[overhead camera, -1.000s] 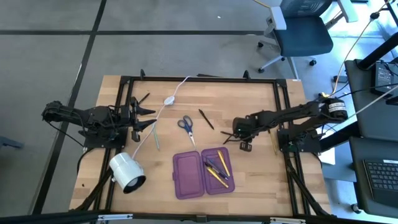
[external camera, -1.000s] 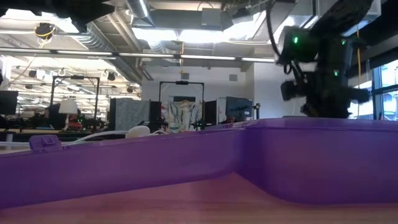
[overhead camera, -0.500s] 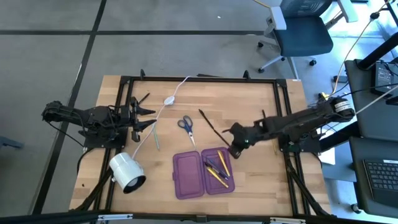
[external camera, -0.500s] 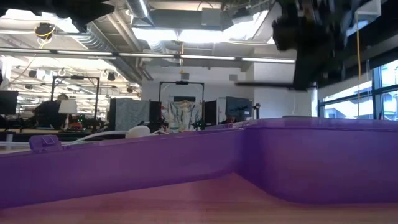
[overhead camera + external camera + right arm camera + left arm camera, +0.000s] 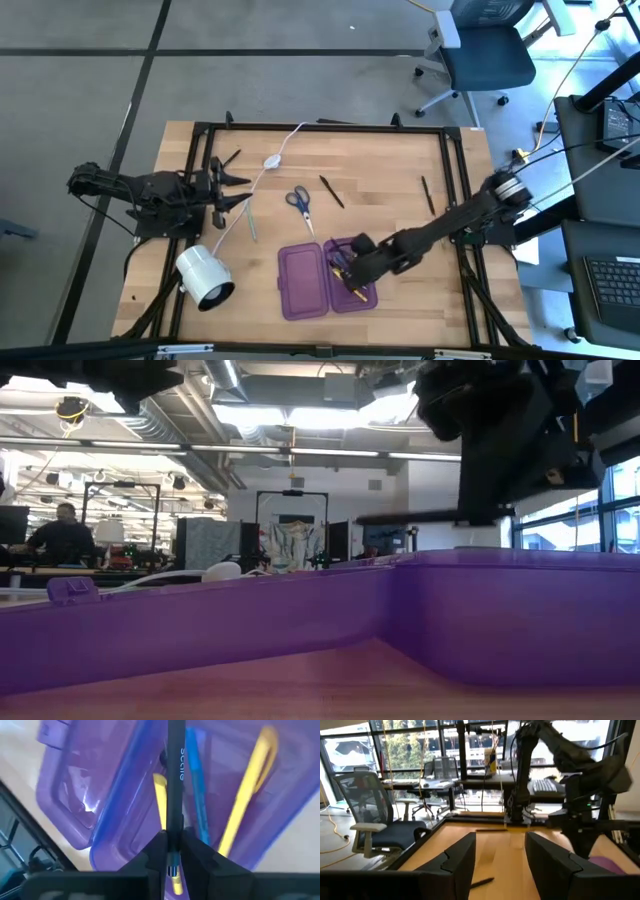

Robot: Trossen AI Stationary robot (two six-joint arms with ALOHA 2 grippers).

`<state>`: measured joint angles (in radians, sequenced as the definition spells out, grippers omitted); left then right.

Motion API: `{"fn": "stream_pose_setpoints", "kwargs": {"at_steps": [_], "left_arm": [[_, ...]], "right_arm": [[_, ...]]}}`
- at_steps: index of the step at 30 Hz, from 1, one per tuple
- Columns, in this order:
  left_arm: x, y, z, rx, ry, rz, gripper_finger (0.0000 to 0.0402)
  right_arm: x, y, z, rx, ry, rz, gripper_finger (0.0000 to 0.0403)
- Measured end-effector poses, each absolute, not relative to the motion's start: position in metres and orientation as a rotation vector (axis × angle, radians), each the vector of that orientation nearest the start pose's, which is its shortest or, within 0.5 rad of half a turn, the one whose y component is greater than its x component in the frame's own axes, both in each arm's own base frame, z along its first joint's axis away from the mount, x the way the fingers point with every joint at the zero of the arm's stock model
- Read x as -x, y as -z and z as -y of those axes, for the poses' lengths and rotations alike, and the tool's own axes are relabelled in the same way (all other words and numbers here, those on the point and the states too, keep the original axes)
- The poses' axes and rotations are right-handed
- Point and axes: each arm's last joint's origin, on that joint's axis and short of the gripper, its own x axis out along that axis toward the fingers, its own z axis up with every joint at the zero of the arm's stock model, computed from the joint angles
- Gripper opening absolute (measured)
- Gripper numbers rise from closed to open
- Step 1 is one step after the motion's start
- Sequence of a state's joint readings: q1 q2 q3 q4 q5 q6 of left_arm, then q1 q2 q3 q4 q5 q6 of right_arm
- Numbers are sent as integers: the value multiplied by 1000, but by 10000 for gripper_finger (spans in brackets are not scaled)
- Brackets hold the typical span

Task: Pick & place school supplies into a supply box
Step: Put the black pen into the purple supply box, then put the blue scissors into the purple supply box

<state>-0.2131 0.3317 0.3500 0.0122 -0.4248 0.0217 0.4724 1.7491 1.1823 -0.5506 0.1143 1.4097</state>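
The supply box [image 5: 327, 279] lies open near the table's near edge, two purple halves side by side; its right half [image 5: 240, 785] holds yellow pencils [image 5: 240, 805] and a blue pen [image 5: 197, 795]. My right gripper [image 5: 347, 268] hangs over that right half, shut on a dark pen [image 5: 173, 775]. Blue-handled scissors [image 5: 299, 200], a dark pen [image 5: 331, 191], a green pencil [image 5: 251, 216] and another dark pen [image 5: 427, 195] lie flat on the wood. My left gripper [image 5: 500, 855] waits open at the table's left side [image 5: 235, 190]. My right gripper pinches the dark pen between its two fingers [image 5: 195, 852], close to one end [image 5: 173, 832], coming from above. The rest of the shaft sticks out to one side. The pen is lifted clear and hangs level [image 5: 420, 517] above the box's right half.
A white cylindrical lamp [image 5: 205, 276] lies left of the box, and its white cable with oval switch [image 5: 272, 160] runs to the far edge. Black frame rails [image 5: 455, 190] border the table's sides. Bare wood shows between the box and the right rail.
My right gripper has travelled from the table's right centre toward the near edge and leftward, carrying the dark pen with it, and now hangs over the box's right half. The other supplies and the left arm have kept still.
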Motion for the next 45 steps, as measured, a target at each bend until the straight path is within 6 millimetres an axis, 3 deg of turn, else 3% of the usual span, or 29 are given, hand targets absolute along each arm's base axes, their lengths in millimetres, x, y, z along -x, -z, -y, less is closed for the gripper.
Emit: {"fn": "stream_pose_setpoints", "kwargs": {"at_steps": [10,28,38,41,45], "left_arm": [[-109,-250,11,-34,-210,-42,157],[-122,-241,15,-54,-177,-129,153],[-131,-234,17,-73,-174,-196,152],[-138,-229,20,-82,-127,-244,149],[-153,-236,24,-109,-66,-323,146]], "right_arm": [[-332,-174,-170,-863,563,-1271,52],[-330,-166,-169,-823,603,-1313,54],[-329,-166,-169,-804,603,-1324,131],[-325,-177,-166,-754,573,-1313,146],[-316,-205,-156,-669,567,-1220,148]]}}
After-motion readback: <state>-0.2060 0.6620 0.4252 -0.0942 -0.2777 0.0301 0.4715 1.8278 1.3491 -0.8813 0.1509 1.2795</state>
